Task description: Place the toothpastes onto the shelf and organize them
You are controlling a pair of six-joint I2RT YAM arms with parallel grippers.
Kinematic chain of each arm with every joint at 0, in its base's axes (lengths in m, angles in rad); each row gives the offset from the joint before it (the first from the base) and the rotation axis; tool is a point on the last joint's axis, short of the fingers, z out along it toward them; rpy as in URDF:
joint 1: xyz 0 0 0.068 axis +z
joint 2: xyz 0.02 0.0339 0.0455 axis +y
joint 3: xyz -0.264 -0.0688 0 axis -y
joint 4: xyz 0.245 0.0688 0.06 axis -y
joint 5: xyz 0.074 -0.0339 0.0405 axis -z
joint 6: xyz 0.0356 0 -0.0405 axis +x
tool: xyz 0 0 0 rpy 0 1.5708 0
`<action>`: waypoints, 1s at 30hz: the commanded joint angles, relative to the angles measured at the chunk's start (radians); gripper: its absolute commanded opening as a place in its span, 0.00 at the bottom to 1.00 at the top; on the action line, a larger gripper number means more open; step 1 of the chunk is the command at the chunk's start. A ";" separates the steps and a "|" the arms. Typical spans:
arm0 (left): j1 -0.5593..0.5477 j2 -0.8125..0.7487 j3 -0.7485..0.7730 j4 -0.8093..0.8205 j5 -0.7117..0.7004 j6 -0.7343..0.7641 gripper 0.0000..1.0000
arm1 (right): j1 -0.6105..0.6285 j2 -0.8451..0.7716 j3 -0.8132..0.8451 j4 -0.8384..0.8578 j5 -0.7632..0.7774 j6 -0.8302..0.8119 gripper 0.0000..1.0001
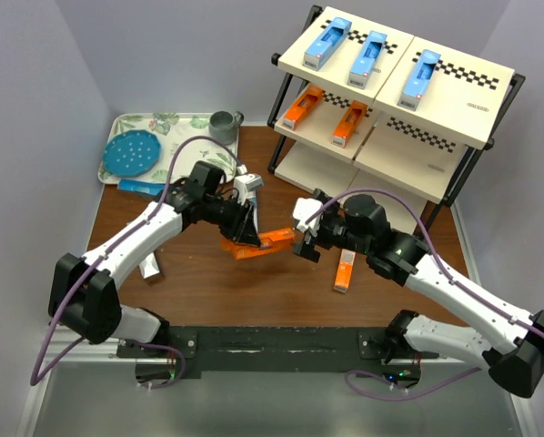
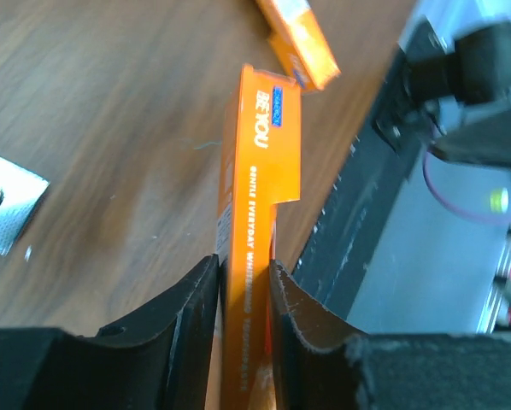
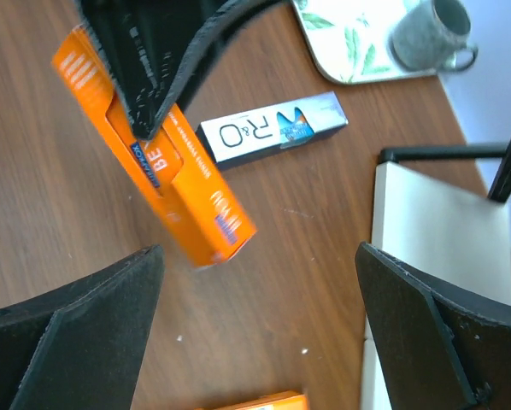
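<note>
- Where the brown wooden table (image 1: 199,287) reaches its far left corner, one leaf-patterned tray (image 1: 188,122) lies flat. It bears one round blue perforated disc (image 1: 133,153) and one grey mug (image 1: 224,126).
- One loose light blue carton (image 1: 140,188) lies at the tray's near edge. One grey-white carton (image 1: 150,267) lies partly under the left arm.
- The left gripper (image 1: 251,238) is clamped on one held orange carton (image 2: 260,171), black fingers (image 2: 196,307) pressing its cardboard sides, above the table's middle.
- One grey-and-teal carton (image 3: 273,128) with large letters lies flat near the tray corner.
- The right gripper (image 1: 301,244) has its jaws wide apart, just beside the held carton's free end, holding nothing.
- One loose orange carton (image 1: 345,271) lies flat beside the right arm.
- The shelf (image 1: 463,102) has black tubes, cream checkered boards and three slanted tiers. Three shelved blue cartons (image 1: 327,44) (image 1: 367,57) (image 1: 419,77) lie on top, two shelved orange cartons (image 1: 302,106) (image 1: 349,123) in the middle.
</note>
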 commanded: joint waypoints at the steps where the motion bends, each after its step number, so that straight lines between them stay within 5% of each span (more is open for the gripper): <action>1: -0.011 0.036 0.104 -0.159 0.166 0.200 0.34 | 0.012 -0.006 0.022 -0.063 -0.078 -0.213 0.98; 11: -0.013 0.049 0.082 -0.083 0.166 0.162 0.21 | 0.063 0.037 0.019 -0.136 -0.121 -0.210 0.97; 15: -0.013 0.033 0.047 -0.034 0.085 0.102 0.34 | 0.106 0.069 -0.016 -0.114 -0.135 -0.158 0.96; 23: 0.001 -0.167 -0.103 0.224 -0.407 -0.167 0.58 | 0.259 0.161 -0.090 -0.036 0.007 -0.152 0.93; 30: 0.024 -0.416 -0.206 0.282 -0.855 -0.243 0.78 | 0.358 0.322 -0.065 0.001 0.169 -0.236 0.90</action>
